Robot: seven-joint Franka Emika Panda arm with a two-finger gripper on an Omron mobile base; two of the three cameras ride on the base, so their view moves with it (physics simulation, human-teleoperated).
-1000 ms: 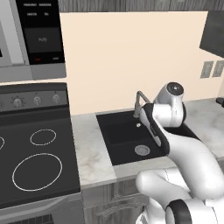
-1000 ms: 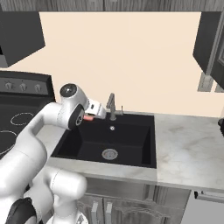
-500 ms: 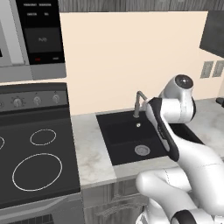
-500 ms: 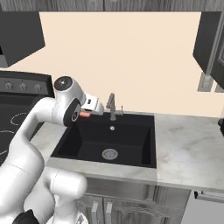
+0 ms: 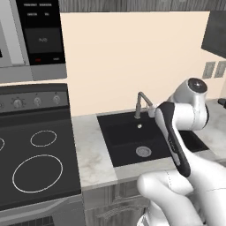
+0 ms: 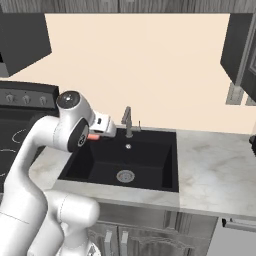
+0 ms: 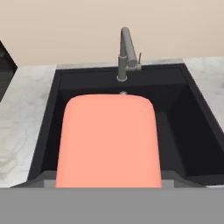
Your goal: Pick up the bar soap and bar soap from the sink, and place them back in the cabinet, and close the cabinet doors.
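Salmon-orange soap point(image 7: 109, 142) sits right in front of the hand cam, big in frame, above the black sink point(image 7: 192, 109). In right base view a sliver of soap point(image 6: 93, 136) shows at the gripper point(image 6: 102, 126), up over the sink's point(image 6: 170, 165) left-rear part, at abt rim height. Fingers are visible in hand view, grey, at both sides of the soap near the bottom, so grip is judged: gripper looks closed on the soap — held, not resting on anything.

Handling, as judgement: small rigid block, light, smooth faces w/ rounded corners, prob slippery; a pinch across the flat sides near mid-length is safest, end grip could let it pivot or squirt out. Not fragile, but a drop goes back into the basin.

2nd soap — can't find it in the visible basin; floor near drain point(image 6: 125, 175) looks bare, some of the basin is hidden by arm in left base view.

Edges/room: faucet point(image 6: 127, 120) stands just beside the gripper at the back rim, closest obstacle. Sink walls are below the soap. Open air above the counter point(image 6: 215, 165) to the right. Cabinet point(image 6: 242, 50) hangs upper right, one door point(image 6: 231, 42) looks swung open toward the room; its edge is the thing to clear on approach. Shelf inside can't be made out. Stove point(image 5: 35, 163) far left, out of the way.
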